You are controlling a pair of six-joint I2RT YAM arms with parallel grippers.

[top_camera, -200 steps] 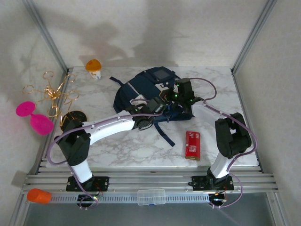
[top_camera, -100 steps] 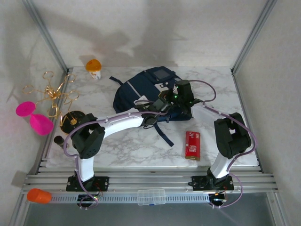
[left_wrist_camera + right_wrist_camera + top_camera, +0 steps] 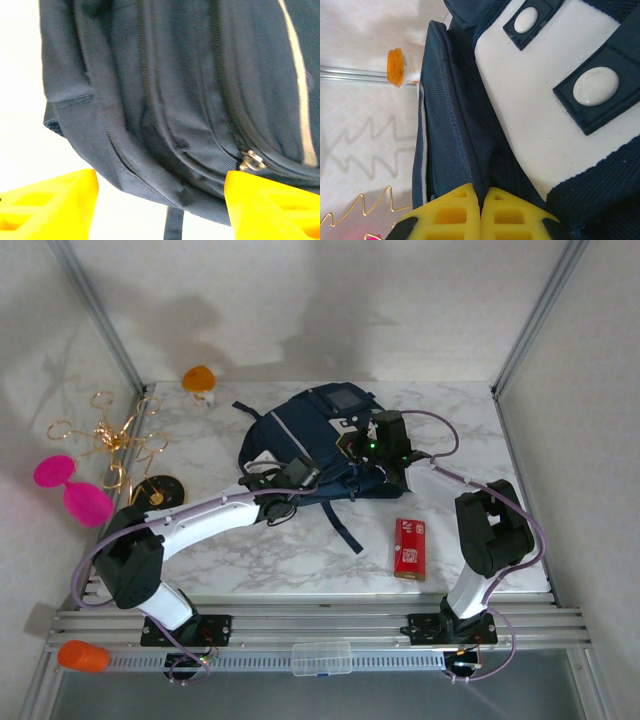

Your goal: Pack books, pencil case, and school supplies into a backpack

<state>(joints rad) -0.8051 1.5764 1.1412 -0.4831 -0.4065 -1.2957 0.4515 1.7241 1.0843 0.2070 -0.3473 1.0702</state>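
**Marble table with four things on it**

The white-veined table (image 3: pixel 480 420) carries the backpack (image 3: pixel 320 425), which lies at the fingertips of the left gripper (image 3: pixel 258 472) and the right gripper (image 3: pixel 481 196). The red box (image 3: pixel 409 548) lies apart, nearer the bases than the right gripper. The orange capped object (image 3: pixel 198 380) and the black-and-gold disc (image 3: pixel 157 490) sit to the left of the left gripper.

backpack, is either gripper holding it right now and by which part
The right gripper is shut on a fold of the backpack fabric, beside its white patch. The left gripper stands open at the backpack's edge, holding nothing.
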